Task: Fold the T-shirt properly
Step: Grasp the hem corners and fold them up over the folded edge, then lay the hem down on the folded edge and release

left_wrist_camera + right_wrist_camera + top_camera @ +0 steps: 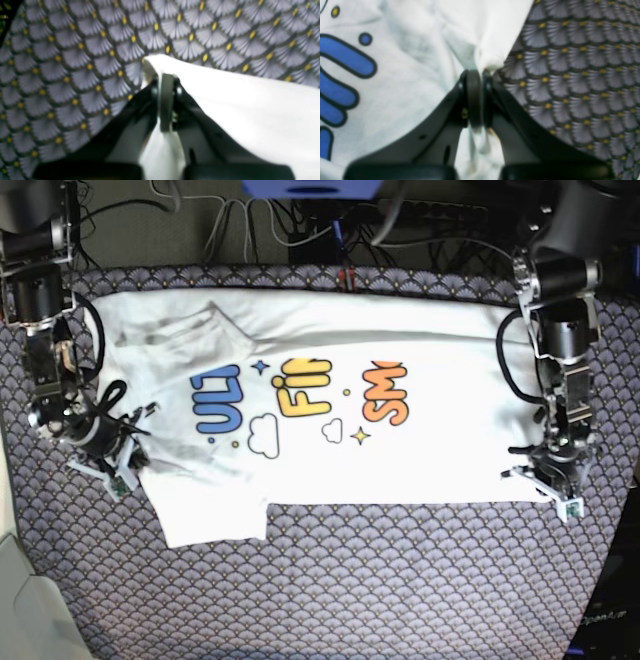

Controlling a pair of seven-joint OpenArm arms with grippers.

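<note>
Nearest the base camera, a bare stretch of patterned tablecloth (380, 580) — grey scallops with yellow dots — running under everything. Beyond it, the T-shirt (430, 450) spread print-side up across the middle of the table, lying sideways: collar end to the left, hem to the right. Printed across it, blue lettering (216, 413) at left, yellow lettering (300, 387) in the middle, orange lettering (384, 394) at right, with cloud outlines and small stars just nearside of them. One sleeve (215, 520) jutting toward the near edge at lower left. Some wrinkling and grey shadowing around the far-left shoulder.

At the scene's left, the right gripper (118, 452) down at the shirt's left edge, clenched on a bunched fold of white cloth — seen close in the right wrist view (478, 72), fabric pinched between the closed black fingers (473, 97) and trailing back between them, blue print on the left, tablecloth on the right.

At the scene's right, the left gripper (545, 473) down at the near-right corner of the hem. In the left wrist view (167, 77), clamped likewise on a raised peak of plain white cloth, the shirt (250, 112) sloping away to the right, tablecloth (75, 75) to the left and beyond.

Along the far edge, a tangle of cables (330, 220).
</note>
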